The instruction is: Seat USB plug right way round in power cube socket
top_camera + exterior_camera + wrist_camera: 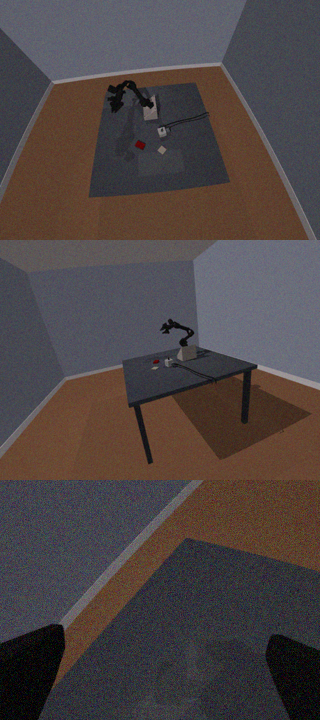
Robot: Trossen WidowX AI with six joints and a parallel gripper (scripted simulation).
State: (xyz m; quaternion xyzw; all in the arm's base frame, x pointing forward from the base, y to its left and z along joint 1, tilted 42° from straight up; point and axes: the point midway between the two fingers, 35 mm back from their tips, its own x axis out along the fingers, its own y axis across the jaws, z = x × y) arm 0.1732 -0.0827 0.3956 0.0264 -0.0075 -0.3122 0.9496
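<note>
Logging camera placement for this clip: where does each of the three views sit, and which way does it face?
Top: high above, tilted down on the table; whole arm shows.
Exterior: standing off a table corner, facing the room's far corner; arm raised above its base.
Wrist: on the gripper, looking down past the table edge to the floor; both open fingers frame it.
Shared: the red block and the power cube appear in top and exterior.

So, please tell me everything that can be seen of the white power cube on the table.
The power cube is a small white box resting flat on the dark table, in front of the arm's pale base. A dark USB plug stands upright in its top. Dark cables run from its side to the table edge. Nothing else touches it.
</note>
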